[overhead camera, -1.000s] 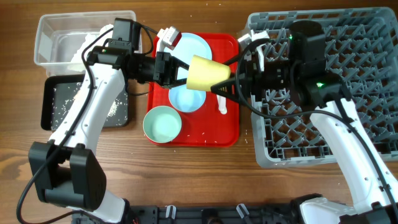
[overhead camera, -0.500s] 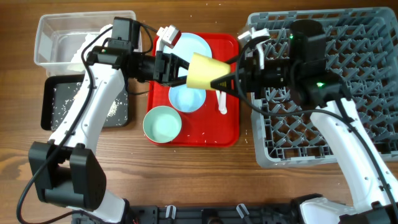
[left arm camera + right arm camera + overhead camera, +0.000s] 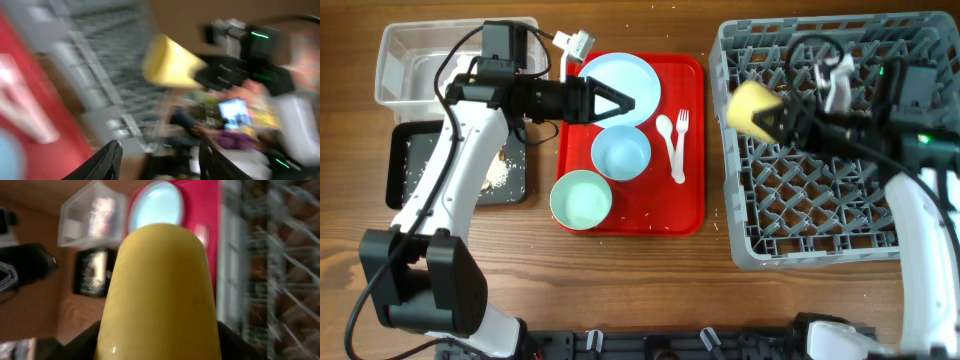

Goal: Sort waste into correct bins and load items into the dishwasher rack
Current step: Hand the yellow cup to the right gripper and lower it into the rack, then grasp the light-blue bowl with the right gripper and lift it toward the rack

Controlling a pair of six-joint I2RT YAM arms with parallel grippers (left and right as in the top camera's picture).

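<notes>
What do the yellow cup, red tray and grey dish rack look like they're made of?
The yellow cup is probably plastic: smooth, even colour with a faint sheen. The red tray is likely moulded plastic: uniform red with a raised rim. The grey dish rack looks like moulded plastic too: a matte lattice with upright pegs.

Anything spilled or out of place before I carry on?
Yes: white grains lie scattered on the wooden table between the red tray and the dishwasher rack, with a few on the tray itself. The yellow cup lies sideways in the right gripper above the rack, not yet seated.
</notes>
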